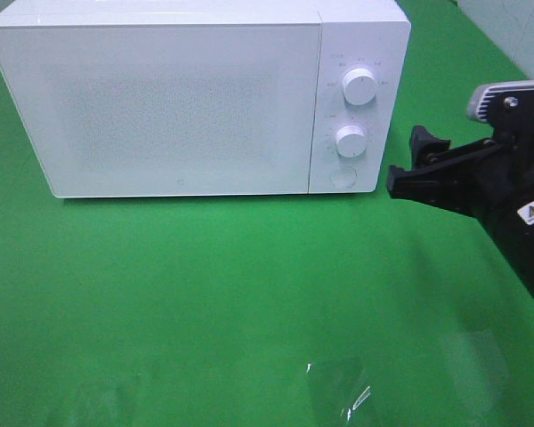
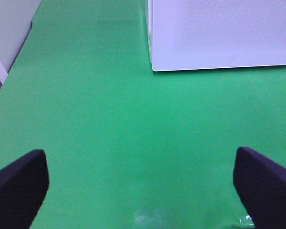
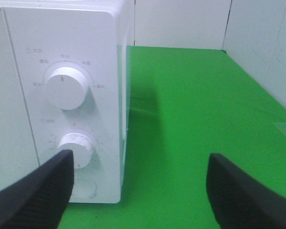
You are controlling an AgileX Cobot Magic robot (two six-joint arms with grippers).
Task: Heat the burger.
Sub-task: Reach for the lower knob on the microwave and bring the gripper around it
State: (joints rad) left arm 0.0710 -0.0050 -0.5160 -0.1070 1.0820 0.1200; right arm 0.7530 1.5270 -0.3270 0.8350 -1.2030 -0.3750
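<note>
Because the microwave (image 1: pixel 160 107) at the far edge of the green surface (image 1: pixel 205 294) has its door closed, the high view shows no burger; whether it lies inside cannot be told. The right tool (image 1: pixel 408 162) hangs just to the right of the control panel, level with the lower knob (image 1: pixel 350 140).

In the left wrist view the left tool (image 2: pixel 142 191) is spread wide and empty, over bare surface near the microwave's front left corner.

In the right wrist view the right tool (image 3: pixel 143 193) is widely open and holds nothing. The lower knob (image 3: pixel 77 148) lies just beside one of its fingers, so this arm is the nearer one.
</note>
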